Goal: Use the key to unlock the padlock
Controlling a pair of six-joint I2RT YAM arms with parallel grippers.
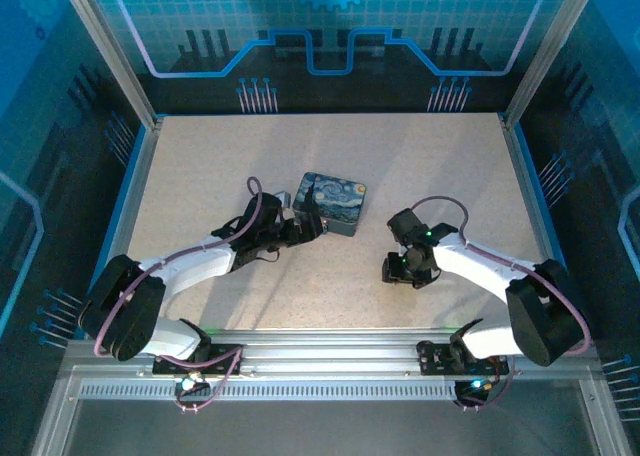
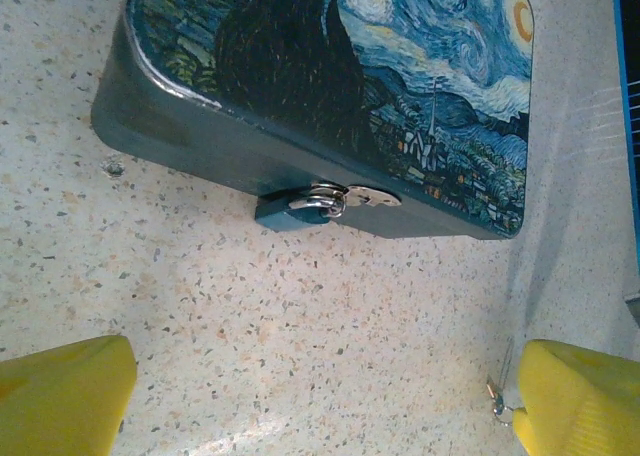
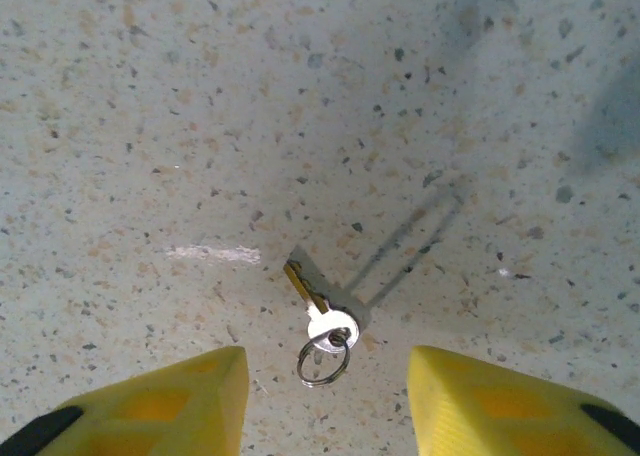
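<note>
One closed tin point(image 2: 400, 56), padlock point(image 2: 285, 213) at its front; key point(image 3: 318, 311) on table point(image 3: 300, 96).

tin point(image 1: 333, 203) on table point(image 1: 450, 166), mid-table | padlock point(image 2: 292, 212) against tin's near side wall, low by the tabletop | left gripper point(image 1: 310, 221) just before that wall | key point(image 3: 320, 311) flat on table, right of tin, well apart | right gripper point(image 3: 330, 411) over key, one finger each side, touching neither

A pale speckled table point(image 1: 200, 166) sits inside blue walls point(image 1: 330, 16) printed with circuit lines and a gear. Silvery aluminium posts point(image 1: 107, 51) frame the corners, and a ribbed metal rail point(image 1: 330, 361) lines its near edge.
</note>
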